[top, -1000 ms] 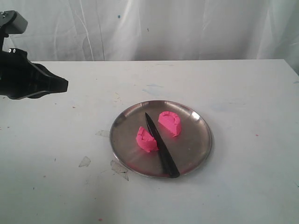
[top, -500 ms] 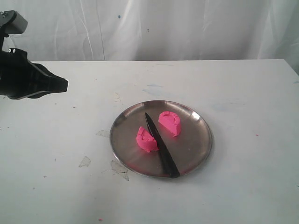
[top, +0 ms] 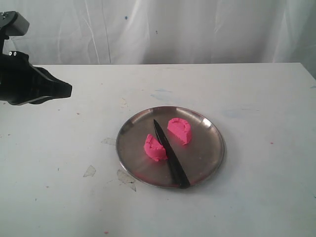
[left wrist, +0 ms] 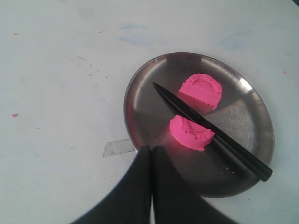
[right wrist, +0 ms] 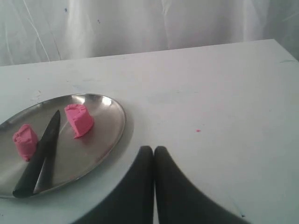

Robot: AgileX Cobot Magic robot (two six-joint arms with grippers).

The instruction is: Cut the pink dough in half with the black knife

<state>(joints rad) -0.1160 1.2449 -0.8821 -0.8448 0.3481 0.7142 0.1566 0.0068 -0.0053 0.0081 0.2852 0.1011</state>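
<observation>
Exterior view: knife (top: 169, 153) diagonal, tip upper-left

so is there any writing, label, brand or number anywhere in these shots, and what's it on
None: no word, label, brand, number or sign can be read in any view.
The steel plate, the black knife, the nearer dough half, the farther dough half and the white curtain are unmarked.
The specks on the table are stains, not characters.
</observation>
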